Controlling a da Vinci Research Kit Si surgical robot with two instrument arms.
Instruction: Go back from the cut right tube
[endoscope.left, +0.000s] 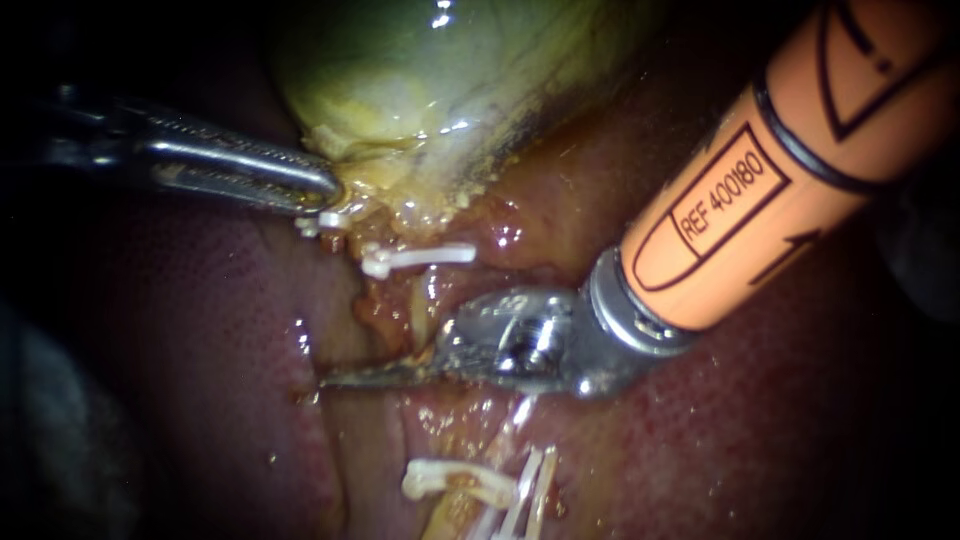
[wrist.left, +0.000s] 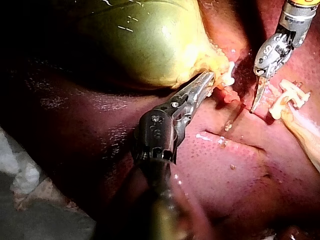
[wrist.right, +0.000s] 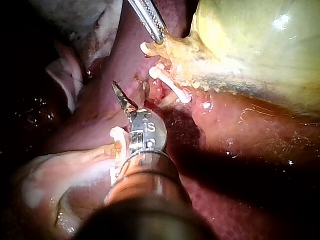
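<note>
Retreat in hand: the right instrument (endoscope.left: 372, 376), claw closed and empty just beneath the cut tube (endoscope.left: 418, 305), should withdraw toward 2 o'clock, while the left instrument (endoscope.left: 322, 188) claw clamps the gallbladder (endoscope.left: 420, 90).

The middle is brightly lit, with white glare spots on the wet gallbladder (endoscope.left: 440, 80) (fainter glints on the liver (endoscope.left: 760, 430)). The edges sink into deep shadow, darkest at the endoscope view's left.
</note>
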